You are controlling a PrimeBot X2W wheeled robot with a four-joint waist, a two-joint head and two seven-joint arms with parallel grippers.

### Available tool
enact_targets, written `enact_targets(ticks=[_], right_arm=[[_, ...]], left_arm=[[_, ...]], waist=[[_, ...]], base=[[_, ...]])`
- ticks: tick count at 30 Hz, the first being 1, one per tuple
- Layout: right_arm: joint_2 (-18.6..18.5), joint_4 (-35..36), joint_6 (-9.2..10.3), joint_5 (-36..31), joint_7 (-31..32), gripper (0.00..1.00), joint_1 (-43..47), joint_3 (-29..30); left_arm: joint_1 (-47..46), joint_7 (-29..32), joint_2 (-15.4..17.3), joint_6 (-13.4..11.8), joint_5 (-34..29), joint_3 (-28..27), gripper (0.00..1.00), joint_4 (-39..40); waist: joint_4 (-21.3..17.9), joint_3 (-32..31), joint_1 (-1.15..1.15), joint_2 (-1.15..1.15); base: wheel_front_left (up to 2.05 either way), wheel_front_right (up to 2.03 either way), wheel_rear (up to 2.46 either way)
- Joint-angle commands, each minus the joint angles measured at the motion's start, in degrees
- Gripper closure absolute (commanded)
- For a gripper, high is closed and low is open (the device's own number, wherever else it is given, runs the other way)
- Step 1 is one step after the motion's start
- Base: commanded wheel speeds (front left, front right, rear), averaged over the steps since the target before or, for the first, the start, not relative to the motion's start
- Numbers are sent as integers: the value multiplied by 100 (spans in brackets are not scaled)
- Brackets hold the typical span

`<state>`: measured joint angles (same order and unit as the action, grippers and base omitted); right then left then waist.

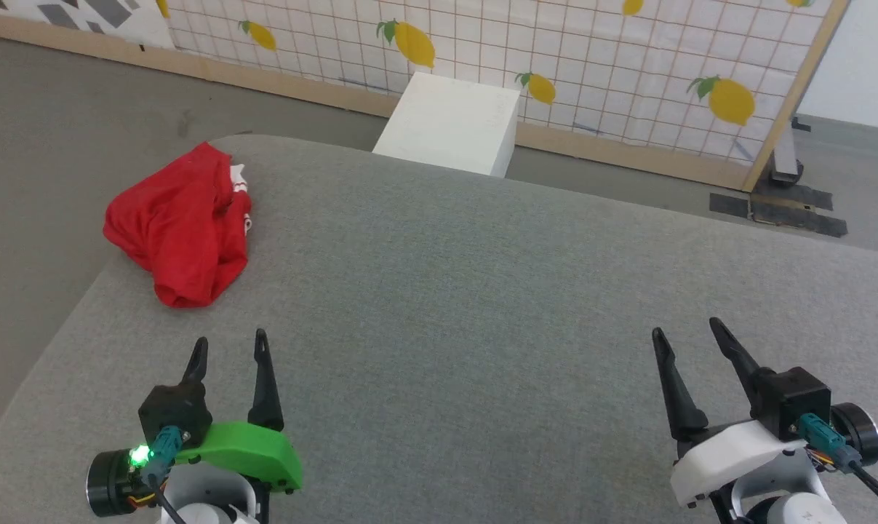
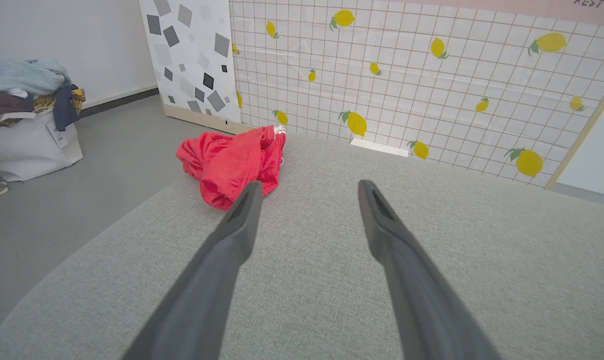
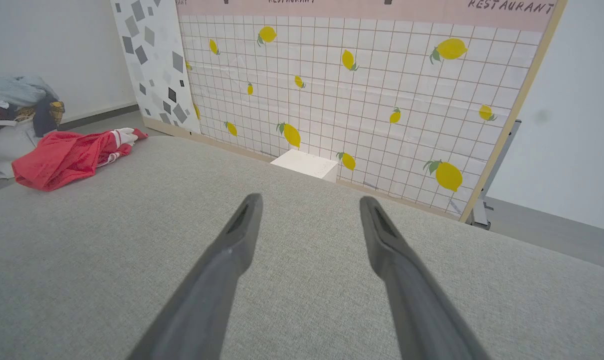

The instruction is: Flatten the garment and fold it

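Nothing done yet: garment (image 1: 180,233) lies bunched at the table's (image 1: 482,306) far-left edge; left gripper (image 1: 231,349) and right gripper (image 1: 689,335) spread wide, empty; flattening and folding all remain.

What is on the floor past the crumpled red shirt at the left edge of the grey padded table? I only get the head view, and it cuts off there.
Observer: Beyond the crumpled red shirt, a pale fabric bag stands on the floor by a white wall. It is heaped with a pile of clothes.
Operator: What tops the lemon screen behind the table? My picture crops it.
Observer: The white gridded screen with yellow lemons ends in a pink band lettered "RESTAURANT".
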<state>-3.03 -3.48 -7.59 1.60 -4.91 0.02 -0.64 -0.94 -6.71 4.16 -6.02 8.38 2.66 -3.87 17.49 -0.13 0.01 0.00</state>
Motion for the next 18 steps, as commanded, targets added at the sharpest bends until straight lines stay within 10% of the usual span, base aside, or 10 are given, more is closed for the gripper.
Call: enact_targets(ticks=[1,18], right_arm=[[7,-35,5,40,-53,0,-95,-21],[9,-138,6,97,-211,0,-163,-56]], left_arm=[[-15,-54,58,-49,52,19,0,-38],[-60,-239,137,-248,292,153,0,-212]], waist=[[82,2,0,0],[580,8,0,0]], base=[[0,0,0],[0,0,0]])
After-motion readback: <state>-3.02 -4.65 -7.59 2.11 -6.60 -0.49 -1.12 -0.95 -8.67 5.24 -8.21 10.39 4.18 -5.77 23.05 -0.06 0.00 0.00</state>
